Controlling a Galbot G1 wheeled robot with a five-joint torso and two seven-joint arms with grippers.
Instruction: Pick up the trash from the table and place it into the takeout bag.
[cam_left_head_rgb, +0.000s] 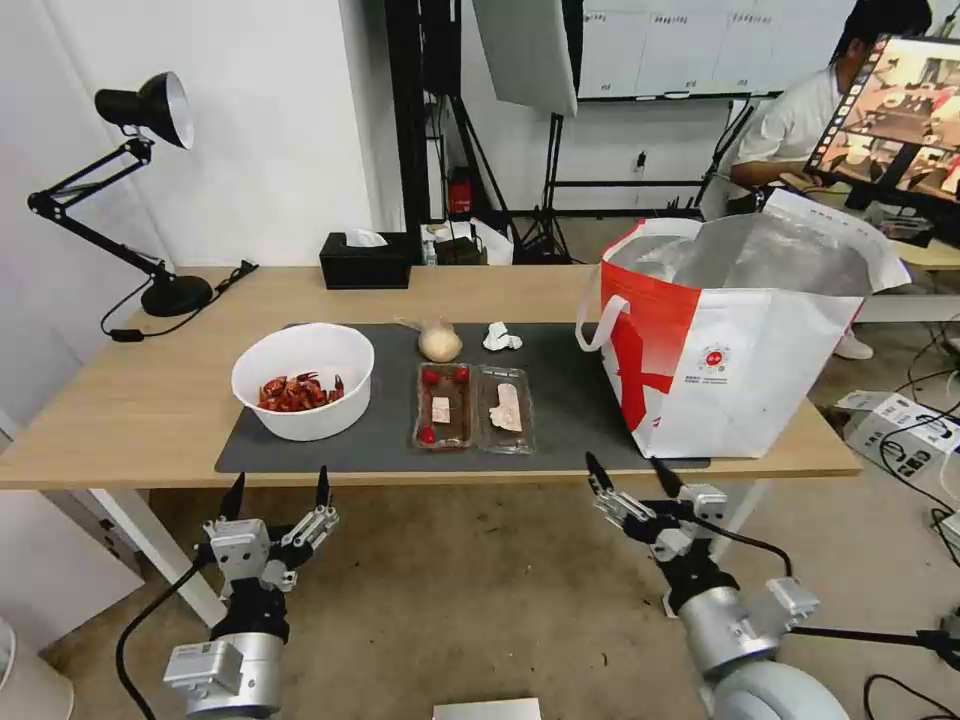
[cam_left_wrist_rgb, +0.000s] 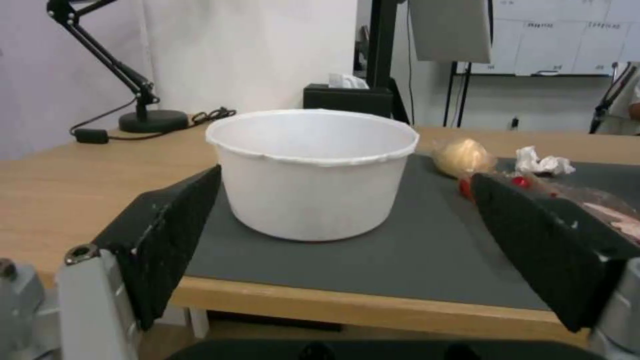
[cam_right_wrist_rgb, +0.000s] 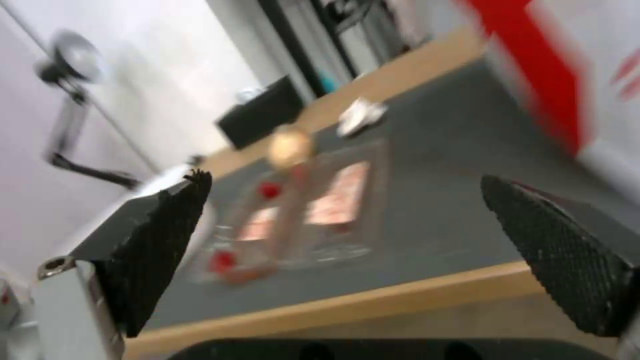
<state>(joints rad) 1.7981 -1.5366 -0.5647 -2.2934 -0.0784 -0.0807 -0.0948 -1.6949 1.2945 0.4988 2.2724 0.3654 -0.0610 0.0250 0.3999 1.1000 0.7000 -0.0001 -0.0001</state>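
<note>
Grippers both spread wide and empty just off the long light-wood table's (cam_left_head_rgb: 130, 410) near edge, left gripper (cam_left_head_rgb: 278, 488) before the white round bowl (cam_left_head_rgb: 304, 380), its red crayfish shells visible from the head view, right gripper (cam_left_head_rgb: 634, 474) facing the clear hinged plastic tray (cam_right_wrist_rgb: 300, 210), crumpled white tissue (cam_left_head_rgb: 501, 337) and small cream knotted bag (cam_left_head_rgb: 439, 341) on the dark grey mat (cam_left_head_rgb: 570, 400), boxy white-and-red takeout bag (cam_left_head_rgb: 730, 340) standing open at the mat's right end.

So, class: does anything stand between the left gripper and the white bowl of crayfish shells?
Nothing visible does. The left gripper is open, off the table's near edge, facing the white bowl squarely. Between them lie the table's edge and bare grey mat.
</note>
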